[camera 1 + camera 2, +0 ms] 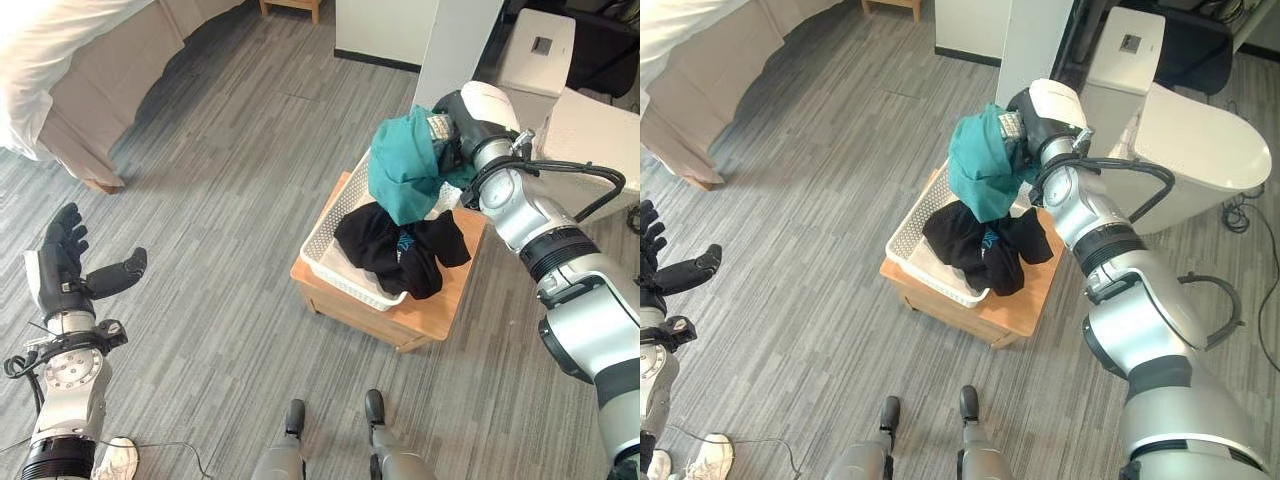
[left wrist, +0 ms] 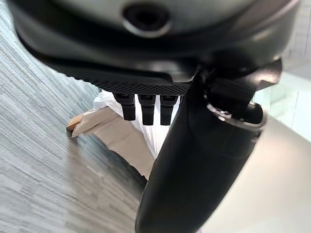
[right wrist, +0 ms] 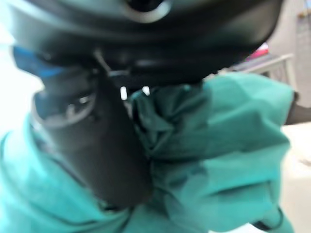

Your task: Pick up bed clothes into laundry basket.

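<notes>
In the left eye view, my right hand point(image 1: 452, 135) is up at about 1 o'clock, and its fingers are closed tight on a teal cloth point(image 1: 405, 165). The cloth hangs straight down from the hand, long way up and down, right over the white laundry basket point(image 1: 325, 240). A black cloth point(image 1: 400, 248) already lies in the basket and spills over its right edge. The basket sits on a small wooden table point(image 1: 430, 310). My left hand point(image 1: 65, 265) is far away at 8 o'clock, over the floor, fingers spread apart and holding nothing. The bed point(image 1: 70, 70) is at 11 o'clock.

The right eye view shows the same thing: the teal cloth touches the black pile below it.

In the left wrist view, the fingers point(image 2: 146, 107) stick out straight.

In the right wrist view, the thumb point(image 3: 102, 145) presses into bunched teal cloth.

I think the right hand just needs to let go, since the basket is straight below.
</notes>
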Robot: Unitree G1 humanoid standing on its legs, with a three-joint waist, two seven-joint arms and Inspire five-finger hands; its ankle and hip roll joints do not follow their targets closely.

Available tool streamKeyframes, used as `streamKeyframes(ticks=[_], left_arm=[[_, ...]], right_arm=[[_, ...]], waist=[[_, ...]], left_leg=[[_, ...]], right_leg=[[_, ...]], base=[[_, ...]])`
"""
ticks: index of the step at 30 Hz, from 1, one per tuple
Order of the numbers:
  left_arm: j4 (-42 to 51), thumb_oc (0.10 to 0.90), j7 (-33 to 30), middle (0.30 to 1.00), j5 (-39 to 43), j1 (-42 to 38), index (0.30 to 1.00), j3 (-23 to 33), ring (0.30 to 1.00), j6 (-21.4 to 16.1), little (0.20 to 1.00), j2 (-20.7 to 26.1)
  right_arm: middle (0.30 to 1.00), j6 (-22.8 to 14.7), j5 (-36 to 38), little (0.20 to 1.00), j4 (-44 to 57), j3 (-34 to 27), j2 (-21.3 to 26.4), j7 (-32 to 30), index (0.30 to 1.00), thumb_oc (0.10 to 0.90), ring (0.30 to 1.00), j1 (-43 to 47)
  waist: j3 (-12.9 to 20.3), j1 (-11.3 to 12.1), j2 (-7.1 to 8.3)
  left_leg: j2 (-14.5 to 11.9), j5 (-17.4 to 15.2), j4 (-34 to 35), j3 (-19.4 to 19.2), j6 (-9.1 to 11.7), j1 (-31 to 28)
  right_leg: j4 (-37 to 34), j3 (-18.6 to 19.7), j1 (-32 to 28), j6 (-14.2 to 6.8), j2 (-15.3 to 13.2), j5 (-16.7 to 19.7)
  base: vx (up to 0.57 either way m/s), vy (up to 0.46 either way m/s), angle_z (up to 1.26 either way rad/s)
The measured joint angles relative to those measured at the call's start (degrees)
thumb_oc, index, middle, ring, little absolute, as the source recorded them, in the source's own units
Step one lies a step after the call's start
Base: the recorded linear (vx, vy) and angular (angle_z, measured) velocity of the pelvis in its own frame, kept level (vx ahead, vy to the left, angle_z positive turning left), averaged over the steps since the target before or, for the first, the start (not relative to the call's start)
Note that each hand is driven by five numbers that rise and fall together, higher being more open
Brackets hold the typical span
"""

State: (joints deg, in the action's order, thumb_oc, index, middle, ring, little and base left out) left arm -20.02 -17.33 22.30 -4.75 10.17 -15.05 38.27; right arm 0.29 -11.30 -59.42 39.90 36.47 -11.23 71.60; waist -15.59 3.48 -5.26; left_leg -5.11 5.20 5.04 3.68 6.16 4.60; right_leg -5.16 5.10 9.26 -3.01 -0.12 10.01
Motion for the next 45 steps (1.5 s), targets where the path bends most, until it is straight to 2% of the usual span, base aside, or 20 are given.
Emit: streamKeyframes(ticks=[4,7,13,14,19,23,24,25,28,32,35,38,39,43,44,45], left_arm=[[0.0,0.8,-0.8,0.9,-0.1,-0.3,0.9,-1.5,0.9,-0.1,0.9,-0.5],[0.0,0.8,-1.0,0.9,-0.1,-0.5,0.9,-3.6,0.9,-0.2,0.9,-1.0],[0.1,0.8,-1.0,0.9,0.0,-0.4,0.9,-3.7,0.9,-0.7,0.9,-1.5],[0.1,0.8,-1.0,0.9,0.0,-0.4,0.9,-3.8,0.9,-0.9,0.9,-1.6],[0.1,0.8,-1.0,0.9,0.2,-0.1,0.9,-3.6,0.9,-1.3,0.9,-3.3],[-0.1,0.8,-0.9,0.9,0.2,-0.1,0.9,-3.6,0.9,-1.4,0.9,-4.1],[-0.2,0.8,-0.9,0.9,0.6,-0.4,0.9,-3.5,0.9,-1.4,0.9,-4.3],[-0.2,0.8,-1.0,0.9,0.8,-0.6,0.9,-3.5,0.9,-1.4,0.9,-4.4],[-0.3,0.8,-1.0,0.9,1.7,-1.6,0.9,-3.6,0.9,-1.4,0.9,-4.8],[-1.2,0.8,-0.7,0.9,2.4,-3.1,0.9,-4.0,0.9,-1.4,0.9,-4.9],[-1.2,0.8,0.8,0.9,2.5,-2.7,0.9,-3.8,0.9,-1.5,0.9,-4.4],[-1.4,0.8,1.5,0.9,2.7,-0.9,0.9,-2.2,0.9,-1.5,0.9,-3.6],[-1.7,0.8,1.6,0.9,3.6,-0.1,0.9,-1.8,0.9,-1.5,0.9,-2.5],[-1.5,0.8,0.5,0.9,4.2,0.7,0.9,2.3,0.9,-1.4,0.9,-0.5],[-0.8,0.8,0.2,0.9,4.7,1.1,0.9,3.6,0.9,-1.0,0.9,-0.2],[1.1,0.8,0.2,0.9,4.7,1.7,0.9,4.6,0.9,-1.0,0.9,-0.2]], right_arm=[[0.3,0.3,-0.2,0.3,-1.2,-1.7,-1.9,0.0,0.3,0.4,0.3,-2.7],[0.3,0.4,-0.4,0.3,-3.0,-3.8,-5.4,0.4,0.3,0.4,0.3,-5.7],[0.3,0.5,-0.4,0.3,-3.3,-4.1,-7.7,0.7,0.3,0.4,0.3,-7.3],[0.9,0.5,-0.4,0.9,-3.3,-4.2,-8.3,0.8,0.9,0.8,0.9,-7.4],[0.9,0.4,-0.3,0.9,-1.7,-2.5,-9.5,2.3,0.9,0.8,0.9,-7.2],[0.9,0.5,-0.4,0.9,6.0,-0.2,-9.5,2.4,0.9,0.8,0.9,-6.5],[0.9,0.4,-0.4,0.9,11.9,1.8,-9.0,2.6,0.9,0.8,0.9,-5.5],[0.9,-0.1,-0.5,0.9,13.7,2.0,-9.2,2.5,0.9,0.8,0.9,-4.9],[0.9,-0.8,-0.7,0.9,17.0,3.0,-11.6,3.0,0.9,0.8,0.9,-1.2],[0.9,-0.7,-0.7,0.9,15.4,6.2,-18.6,7.2,0.9,0.8,0.9,2.6],[0.9,-0.7,-1.3,0.9,11.8,7.7,-20.9,10.9,0.9,0.8,0.9,3.6],[0.9,-0.9,-2.6,0.9,10.9,8.5,-19.0,12.7,0.9,0.8,0.9,3.7],[0.9,-0.8,-3.3,0.9,11.4,8.5,-16.6,13.3,0.9,0.8,0.9,3.9],[0.9,-0.3,-1.2,0.9,29.6,6.0,-2.5,13.4,0.9,0.8,0.9,3.0],[0.9,-0.1,3.5,0.9,44.0,0.5,7.2,13.4,0.9,0.8,0.9,0.5],[0.9,-1.6,8.0,0.9,56.3,-6.1,15.7,12.9,0.9,0.8,0.9,-5.1]], waist=[[-0.5,-0.3,-1.06],[-0.6,-1.1,-1.43],[-0.9,-1.3,-2.36],[-0.9,-1.3,-2.51],[-0.7,-1.2,-2.73],[-0.7,-1.4,-2.72],[-0.7,-1.5,-2.69],[-0.7,-1.5,-2.69],[-0.6,-1.5,-2.54],[0.3,-1.6,-1.17],[1.2,-1.3,0.31],[2.1,-1.3,2.04],[2.6,-1.2,2.89],[2.8,-1.4,5.35],[2.8,-3.0,6.35],[2.6,-2.7,6.74]], left_leg=[[0.0,0.0,0.0,-0.1,0.0,0.3],[0.0,0.1,0.0,-0.2,0.1,0.3],[0.0,0.1,0.0,-0.3,0.1,0.3],[0.0,0.1,0.0,-0.2,0.1,0.3],[-0.1,0.1,0.0,-0.2,0.1,0.3],[-0.1,0.1,0.0,-0.7,0.1,0.3],[-0.1,0.1,0.0,-0.9,0.1,0.3],[-0.1,0.1,0.0,-1.1,0.1,0.2],[0.0,0.1,0.0,-1.4,0.1,0.0],[-0.1,0.1,0.0,-1.4,0.1,-0.5],[-0.1,0.1,0.0,-0.8,0.1,-0.7],[0.1,0.1,0.0,-0.1,0.0,-0.4],[0.1,0.1,0.0,-0.1,0.0,-0.4],[0.8,0.0,0.0,-2.2,-0.4,-0.5],[1.2,-0.5,0.0,-4.3,-1.2,-1.2],[1.2,-0.6,0.0,-4.9,-1.4,-1.1]], right_leg=[[0.0,0.0,0.3,0.1,0.0,0.0],[0.0,0.0,0.3,0.1,0.0,0.1],[0.0,0.1,0.3,0.1,0.0,0.0],[0.0,0.1,0.3,0.1,0.0,0.0],[0.0,0.3,0.3,0.1,-0.1,0.1],[0.0,0.8,0.5,0.2,-0.1,0.1],[0.0,1.0,0.5,0.3,0.0,0.2],[0.0,1.2,0.5,0.3,0.0,0.3],[0.0,1.4,0.5,0.4,0.1,0.4],[0.0,1.3,-0.1,0.6,0.3,0.4],[0.0,0.7,-0.5,0.5,0.3,0.3],[0.0,0.2,-0.5,0.4,-0.1,0.2],[0.0,0.2,-0.5,0.4,-0.2,0.2],[0.0,2.7,0.2,0.2,-0.4,0.3],[0.1,5.1,0.5,-0.5,-0.2,1.0],[0.3,6.5,0.7,-0.8,-0.3,0.9]], base=[[0.03,-0.013,-0.01],[0.01,-0.006,0.0],[0.01,-0.002,0.0],[0.04,-0.005,0.0],[0.03,0.002,0.0],[0.02,0.01,-0.05],[0.02,0.031,-0.09],[0.01,0.022,-0.1],[0.0,0.012,-0.04],[0.0,0.04,-0.01],[0.0,0.041,0.12],[0.0,0.049,0.12],[-0.03,0.082,0.03],[-0.01,0.084,-0.25],[-0.02,0.113,-0.47],[-0.02,0.095,-0.62]])
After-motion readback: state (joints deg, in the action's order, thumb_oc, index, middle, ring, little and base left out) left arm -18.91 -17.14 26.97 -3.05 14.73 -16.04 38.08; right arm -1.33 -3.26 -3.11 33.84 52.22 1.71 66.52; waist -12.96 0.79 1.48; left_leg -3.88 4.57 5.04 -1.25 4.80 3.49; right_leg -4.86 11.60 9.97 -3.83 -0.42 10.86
